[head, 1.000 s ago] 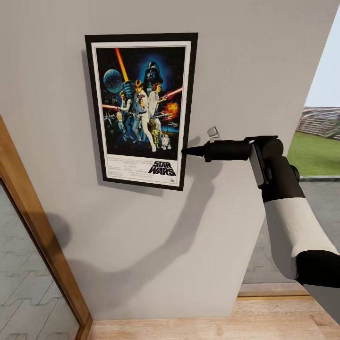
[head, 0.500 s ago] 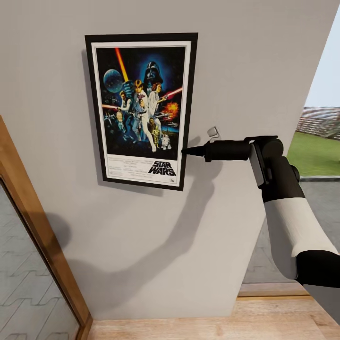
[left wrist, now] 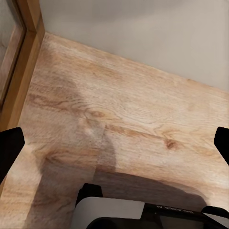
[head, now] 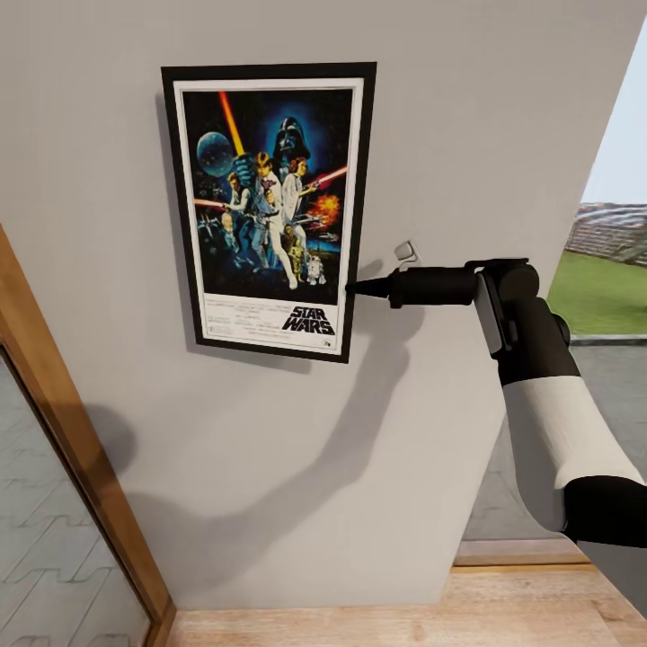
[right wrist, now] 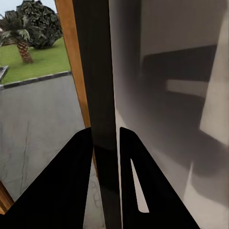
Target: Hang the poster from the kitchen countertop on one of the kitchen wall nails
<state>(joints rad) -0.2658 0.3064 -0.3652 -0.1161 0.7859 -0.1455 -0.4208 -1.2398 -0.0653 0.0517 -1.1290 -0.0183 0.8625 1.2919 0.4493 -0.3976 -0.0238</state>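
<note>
The poster (head: 270, 207), a Star Wars print in a thin black frame with a white border, stands upright and just in front of the grey wall (head: 467, 108). My right gripper (head: 352, 288) reaches in from the right and is shut on the poster's lower right edge. In the right wrist view the gripper (right wrist: 106, 136) has a black finger on each side of the dark frame edge (right wrist: 98, 71). A small grey wall nail (head: 405, 251) sticks out just right of the poster, above the gripper. My left gripper (left wrist: 114, 143) hangs open over the wooden floor (left wrist: 124, 109), holding nothing. The kitchen countertop is out of view.
A wooden door frame (head: 72, 449) with glass runs down the left side. To the right the wall ends at an opening onto pavement and grass (head: 602, 288). The wooden floor (head: 386, 611) meets the wall below.
The door frame at the left edge has shifted very slightly. The poster and the right arm have not moved.
</note>
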